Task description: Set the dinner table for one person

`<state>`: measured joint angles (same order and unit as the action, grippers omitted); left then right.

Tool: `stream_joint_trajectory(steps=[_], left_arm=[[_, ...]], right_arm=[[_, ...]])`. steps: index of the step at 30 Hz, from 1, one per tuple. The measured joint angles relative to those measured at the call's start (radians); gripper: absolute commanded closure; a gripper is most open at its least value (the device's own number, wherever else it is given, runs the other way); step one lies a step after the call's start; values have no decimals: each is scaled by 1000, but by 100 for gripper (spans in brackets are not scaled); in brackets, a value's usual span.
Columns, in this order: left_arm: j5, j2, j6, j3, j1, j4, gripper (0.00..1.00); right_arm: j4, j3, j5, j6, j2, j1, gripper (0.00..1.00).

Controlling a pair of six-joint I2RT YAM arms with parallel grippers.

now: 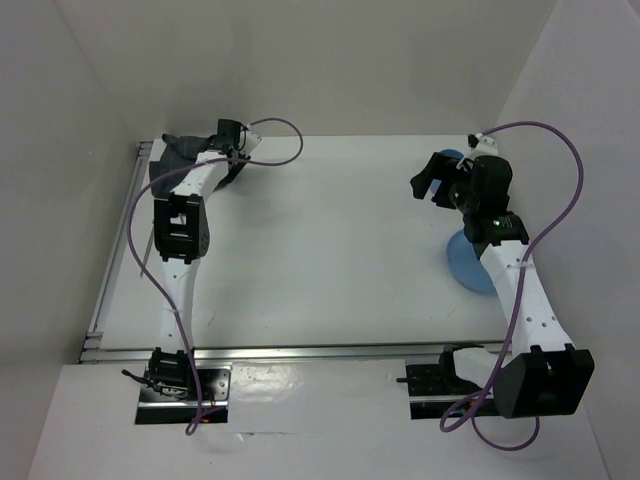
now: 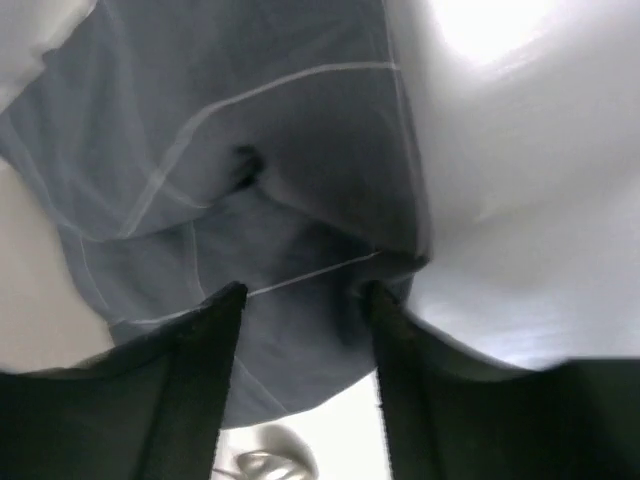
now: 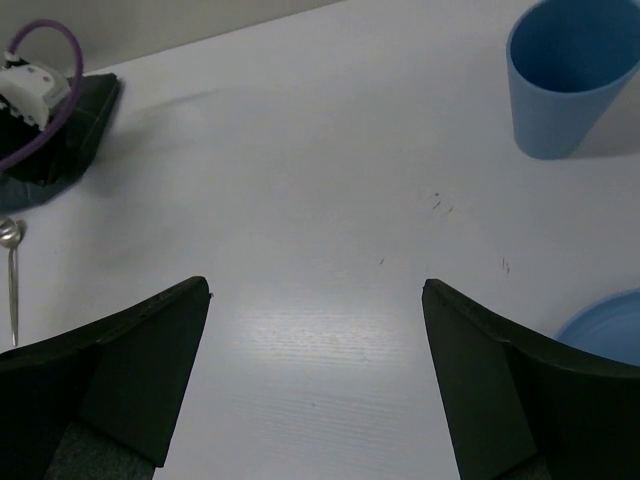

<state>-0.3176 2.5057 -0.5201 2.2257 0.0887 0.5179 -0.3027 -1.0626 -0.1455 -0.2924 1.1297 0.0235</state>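
The right claw point(image 3: 316, 288) hung wide open and empty over the dinner table point(image 1: 330, 250), a large plain white rectangular tabletop, with one round light-blue plate point(image 3: 605, 325) nearest and one light-blue plastic cup point(image 3: 570, 75) farther off. In the far left corner the left claw point(image 2: 304, 290) stood part-open astride a fold of the one crumpled dark grey checked cloth mat point(image 2: 250, 130), its grip impossible to judge, one metal spoon point(image 3: 12, 270) beside it. Nothing looked laid, so the setting seemed barely begun: mat to spread, then plate, cup, spoon to place.

Lab test cell: white walls point(image 1: 300, 60) enclose the railed dinner table point(image 1: 330, 250)
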Motion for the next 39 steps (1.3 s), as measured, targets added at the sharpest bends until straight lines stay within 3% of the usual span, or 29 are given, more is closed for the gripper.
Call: stream_joint_trajectory(steps=[1,2,10,17,18,20,21,25,29,33,39], left_arm=[[-2,10,-1,-6,0,-8,86],[-2,24,-4,-10,0,-14,100],[-16,24,-13,-49,26,-47,100],[200,-384,2,-379,145,102,100],[228,-452,1,-414,171,129,92],[314,-600,-5,-487,228,182,36],[361,-665,-13,-527,247,211,0],[501,-836,-30,-699,246,365,0],[539,-829,-18,-740,229,447,0],[542,-712,30,-565,257,468,1],[543,-412,80,-181,425,436,0]], right_arm=[[8,-10,0,3,5,0,6],[15,-18,0,8,7,0,6],[24,-30,-1,30,-8,0,7],[15,-29,-62,20,-50,0,9],[11,-29,-68,20,-51,0,9],[-7,-29,-81,19,-50,0,9],[-19,-29,-89,19,-47,0,9],[-76,-29,-124,14,-27,4,9],[-116,-15,-148,1,20,7,12],[-159,6,-151,-23,89,11,15],[-250,8,-32,-69,148,19,12]])
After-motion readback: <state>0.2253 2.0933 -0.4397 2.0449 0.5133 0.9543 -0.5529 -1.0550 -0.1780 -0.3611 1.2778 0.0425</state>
